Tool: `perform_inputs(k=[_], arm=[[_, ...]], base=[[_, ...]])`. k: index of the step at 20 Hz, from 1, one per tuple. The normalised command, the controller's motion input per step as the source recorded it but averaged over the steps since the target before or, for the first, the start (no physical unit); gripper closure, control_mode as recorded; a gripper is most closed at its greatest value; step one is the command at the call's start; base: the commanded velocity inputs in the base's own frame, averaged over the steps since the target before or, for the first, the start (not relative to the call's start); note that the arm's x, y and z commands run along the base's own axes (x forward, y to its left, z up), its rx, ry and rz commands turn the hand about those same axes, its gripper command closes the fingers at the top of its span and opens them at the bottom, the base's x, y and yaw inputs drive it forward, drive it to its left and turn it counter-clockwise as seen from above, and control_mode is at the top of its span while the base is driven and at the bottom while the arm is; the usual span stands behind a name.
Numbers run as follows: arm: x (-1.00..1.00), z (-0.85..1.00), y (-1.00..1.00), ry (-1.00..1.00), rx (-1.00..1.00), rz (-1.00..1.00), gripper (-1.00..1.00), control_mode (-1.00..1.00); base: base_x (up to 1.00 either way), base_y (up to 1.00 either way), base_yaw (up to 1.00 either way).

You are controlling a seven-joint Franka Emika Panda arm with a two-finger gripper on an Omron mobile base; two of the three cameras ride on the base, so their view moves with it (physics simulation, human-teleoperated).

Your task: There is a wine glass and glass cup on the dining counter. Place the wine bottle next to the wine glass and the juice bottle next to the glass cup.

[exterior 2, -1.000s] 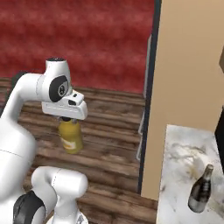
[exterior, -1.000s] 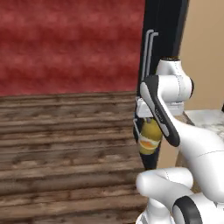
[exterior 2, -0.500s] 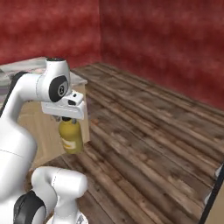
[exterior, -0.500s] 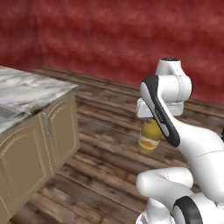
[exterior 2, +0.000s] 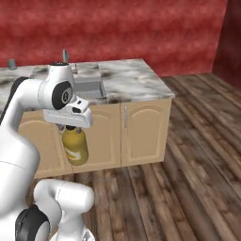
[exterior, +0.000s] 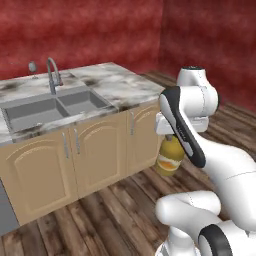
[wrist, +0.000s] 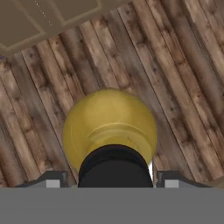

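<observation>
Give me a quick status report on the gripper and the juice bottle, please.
Gripper shut on juice bottle, bottle hanging upright over the wood floor. Dining counter ahead, beyond the bottle. Nothing in the way.

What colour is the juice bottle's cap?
Black, on the yellow-orange juice bottle; clearest in the hand view.

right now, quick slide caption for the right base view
Gripper carries the juice bottle above the wooden floor, approaching the dining counter.

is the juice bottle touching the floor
Apart. In the right base view the juice bottle hangs from the gripper in front of the cabinet door, well above the wooden floor.
</observation>
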Motion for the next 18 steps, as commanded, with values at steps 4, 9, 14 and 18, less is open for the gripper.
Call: perform_inputs(k=[4,9,14,18], arm=[[0.00,0.00,0.00,0.00,0.00,0.00,1.00,1.00],[0.00,0.00,0.00,0.00,0.00,0.00,1.00,1.00],[0.00,0.00,0.00,0.00,0.00,0.00,1.00,1.00],[0.00,0.00,0.00,0.00,0.00,0.00,1.00,1.00]], base=[[0.40,-0.13,0.38],[0.57,-0.39,0.03],[0.66,-0.41,0.00],[0.69,-0.41,0.00]])
